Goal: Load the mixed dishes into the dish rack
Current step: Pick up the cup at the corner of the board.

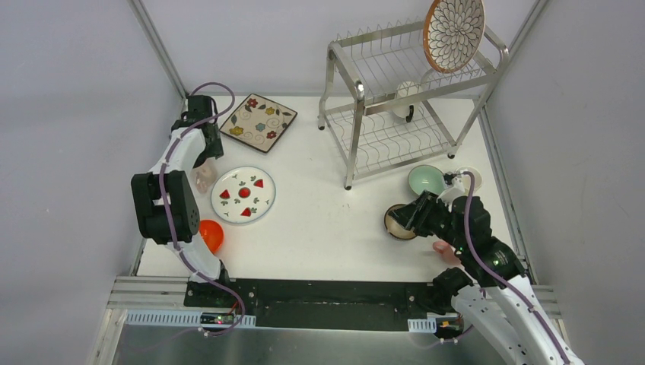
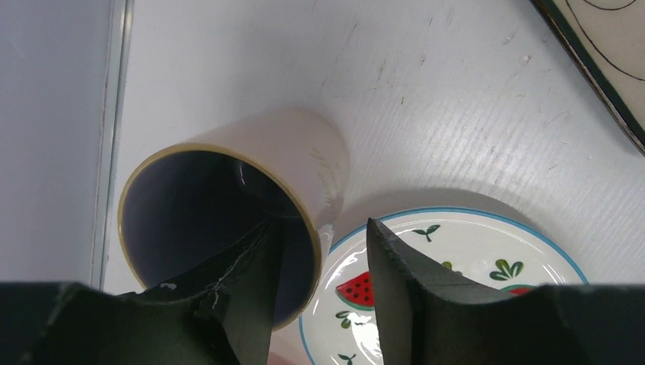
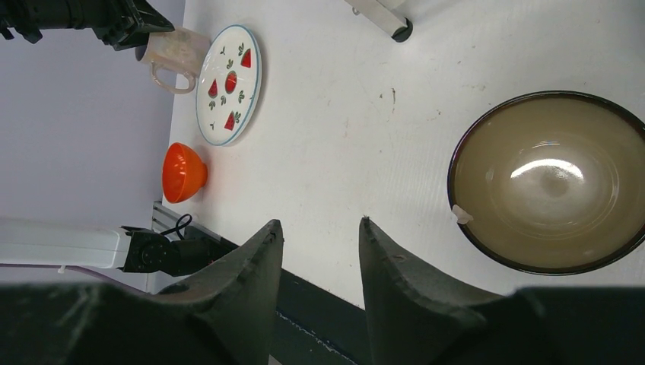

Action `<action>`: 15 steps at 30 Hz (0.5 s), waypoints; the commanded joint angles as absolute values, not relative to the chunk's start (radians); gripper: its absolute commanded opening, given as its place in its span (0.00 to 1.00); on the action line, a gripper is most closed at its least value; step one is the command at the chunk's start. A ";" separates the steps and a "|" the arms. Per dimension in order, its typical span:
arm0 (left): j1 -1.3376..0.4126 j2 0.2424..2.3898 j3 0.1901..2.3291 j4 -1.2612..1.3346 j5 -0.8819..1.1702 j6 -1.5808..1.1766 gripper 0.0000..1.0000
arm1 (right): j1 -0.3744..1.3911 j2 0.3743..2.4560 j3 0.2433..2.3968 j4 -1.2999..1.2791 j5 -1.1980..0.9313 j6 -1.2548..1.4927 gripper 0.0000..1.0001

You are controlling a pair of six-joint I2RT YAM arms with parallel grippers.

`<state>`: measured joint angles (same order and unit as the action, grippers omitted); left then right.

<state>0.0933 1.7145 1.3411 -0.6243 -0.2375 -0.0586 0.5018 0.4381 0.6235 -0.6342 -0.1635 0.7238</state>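
The dish rack [image 1: 384, 114] stands at the far right; the round petal-pattern plate [image 1: 454, 30] stands on its top tier and a white cup [image 1: 405, 97] sits below. My left gripper [image 1: 204, 163] [image 2: 324, 224] is open, one finger inside the mouth of a pale cup [image 2: 297, 163] [image 1: 204, 178] and the other outside, over the white watermelon plate [image 2: 471, 251] [image 1: 243, 195]. My right gripper [image 3: 319, 222] [image 1: 411, 217] is open and empty beside the brown bowl [image 3: 551, 179] [image 1: 397, 224]. The mint bowl [image 1: 426, 180], orange bowl [image 1: 211, 236] and square floral plate [image 1: 258, 122] lie on the table.
A pink cup [image 1: 443, 251] shows partly under my right arm. A small white dish [image 1: 469, 176] sits by the mint bowl. The rack's foot [image 3: 395, 26] is near the brown bowl. The left wall runs close beside the pale cup.
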 commanded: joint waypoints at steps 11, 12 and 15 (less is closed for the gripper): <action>0.100 1.678 1.398 -0.676 -0.240 -0.054 0.02 | 0.507 0.416 0.674 -0.641 -0.148 0.723 0.44; 0.100 1.666 1.398 -0.676 -0.242 -0.056 0.00 | 0.507 0.416 0.672 -0.640 -0.149 0.724 0.44; 0.100 1.625 1.404 -0.676 -0.231 -0.065 0.00 | 0.506 0.412 0.659 -0.636 -0.151 0.736 0.45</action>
